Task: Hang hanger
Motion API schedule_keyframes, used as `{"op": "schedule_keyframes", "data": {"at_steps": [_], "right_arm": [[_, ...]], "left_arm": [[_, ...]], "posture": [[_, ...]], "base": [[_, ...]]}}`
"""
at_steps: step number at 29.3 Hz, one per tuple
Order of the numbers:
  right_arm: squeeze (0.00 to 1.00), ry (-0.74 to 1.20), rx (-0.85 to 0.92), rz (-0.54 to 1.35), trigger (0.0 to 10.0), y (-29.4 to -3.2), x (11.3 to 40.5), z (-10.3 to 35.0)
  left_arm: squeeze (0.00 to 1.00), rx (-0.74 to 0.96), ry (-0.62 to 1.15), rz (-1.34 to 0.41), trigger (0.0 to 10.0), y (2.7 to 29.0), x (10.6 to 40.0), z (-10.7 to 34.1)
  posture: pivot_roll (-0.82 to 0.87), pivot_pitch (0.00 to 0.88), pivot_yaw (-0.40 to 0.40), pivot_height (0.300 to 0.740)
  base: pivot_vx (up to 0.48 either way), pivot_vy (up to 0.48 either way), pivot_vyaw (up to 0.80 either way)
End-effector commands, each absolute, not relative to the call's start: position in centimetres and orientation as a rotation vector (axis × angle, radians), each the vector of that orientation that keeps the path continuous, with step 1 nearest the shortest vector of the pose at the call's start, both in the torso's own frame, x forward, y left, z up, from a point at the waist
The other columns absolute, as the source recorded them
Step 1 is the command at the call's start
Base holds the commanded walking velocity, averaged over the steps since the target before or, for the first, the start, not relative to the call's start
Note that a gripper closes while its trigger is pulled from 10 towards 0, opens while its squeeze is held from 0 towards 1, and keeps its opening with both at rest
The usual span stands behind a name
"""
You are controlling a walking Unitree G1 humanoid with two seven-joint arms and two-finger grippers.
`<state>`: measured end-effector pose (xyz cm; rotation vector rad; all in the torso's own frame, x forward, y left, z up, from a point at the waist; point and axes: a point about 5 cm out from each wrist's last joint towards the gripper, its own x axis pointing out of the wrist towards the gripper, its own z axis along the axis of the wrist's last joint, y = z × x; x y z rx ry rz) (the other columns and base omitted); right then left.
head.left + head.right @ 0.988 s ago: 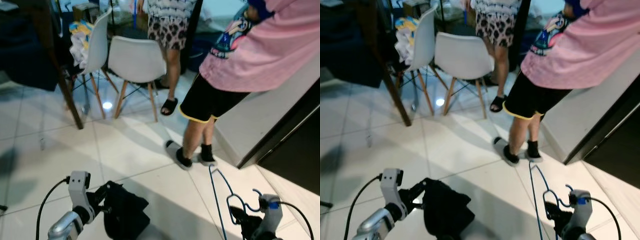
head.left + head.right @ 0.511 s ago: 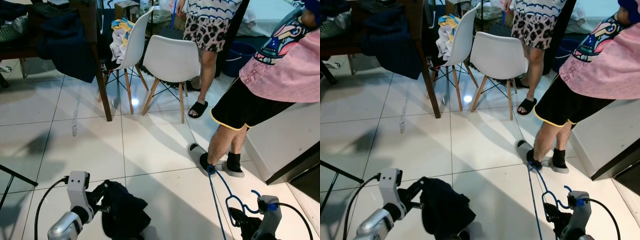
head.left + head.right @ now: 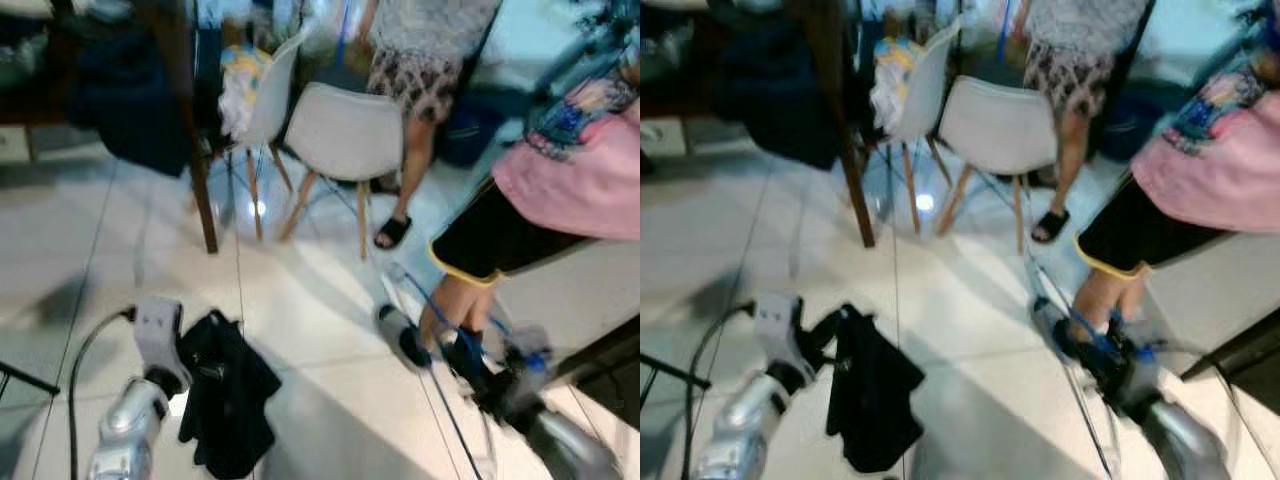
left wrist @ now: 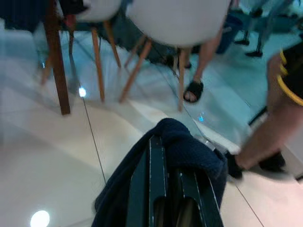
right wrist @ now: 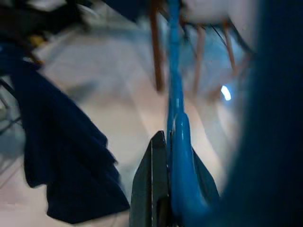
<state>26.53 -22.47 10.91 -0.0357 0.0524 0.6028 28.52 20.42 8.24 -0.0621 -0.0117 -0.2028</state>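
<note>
A blue wire hanger (image 3: 442, 312) is clamped in my right gripper (image 3: 478, 372), low on the right, close to a person's feet. In the right wrist view the hanger's blue wire (image 5: 174, 109) runs straight out from between the black fingers (image 5: 152, 189). My left gripper (image 3: 196, 358) is shut on a dark garment (image 3: 226, 395), which hangs from it above the white tiles. The left wrist view has the cloth (image 4: 191, 152) bunched over the fingers (image 4: 156, 179). Both eye views are blurred.
A person in a pink shirt and black shorts (image 3: 560, 170) stands close on the right by a white ledge (image 3: 590, 285). Another person (image 3: 420, 70) stands behind two white chairs (image 3: 345, 130). A wooden table leg (image 3: 198, 160) with dark clothes (image 3: 115, 100) is at the back left.
Both grippers now sit higher in the picture, with the garment and the hanger lifted along. The camera has moved and the picture has gone blurred.
</note>
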Motion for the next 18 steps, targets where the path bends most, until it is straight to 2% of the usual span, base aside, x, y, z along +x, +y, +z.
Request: {"op": "schedule_keyframes", "data": {"at_steps": [1, 4, 8, 10, 18], "right_arm": [[0.00, 0.120, -0.038, 0.607, 10.0, -23.0, 25.7, 9.9], [0.00, 0.078, -0.086, 0.645, 10.0, -22.1, 26.3, 11.6], [0.00, 0.063, -0.104, 0.636, 10.0, -22.0, 26.5, 12.1], [0.00, 0.041, -0.099, 0.564, 10.0, -21.7, 27.4, 13.1], [0.00, 0.043, -0.082, 0.532, 10.0, -21.3, 27.9, 13.5]], "left_arm": [[0.00, -0.055, -0.052, -0.223, 10.0, 19.6, 28.8, 9.2], [0.00, -0.041, -0.121, -0.206, 10.0, 19.4, 29.2, 11.4], [0.00, -0.034, -0.142, -0.205, 10.0, 19.3, 29.4, 12.1], [0.00, -0.025, -0.224, -0.263, 10.0, 18.3, 30.1, 15.1], [0.00, -0.036, -0.338, -0.341, 10.0, 17.2, 30.8, 19.3]], "posture": [[0.10, 0.190, -0.066, 0.740], [0.10, 0.194, -0.067, 0.740], [0.10, 0.194, -0.067, 0.740], [0.11, 0.195, -0.067, 0.740], [0.12, 0.194, -0.067, 0.740]], "base": [[0.480, 0.000, 0.78], [0.480, 0.000, 0.78], [0.480, 0.000, 0.76], [0.480, 0.000, 0.00], [0.480, 0.000, 0.00]]}}
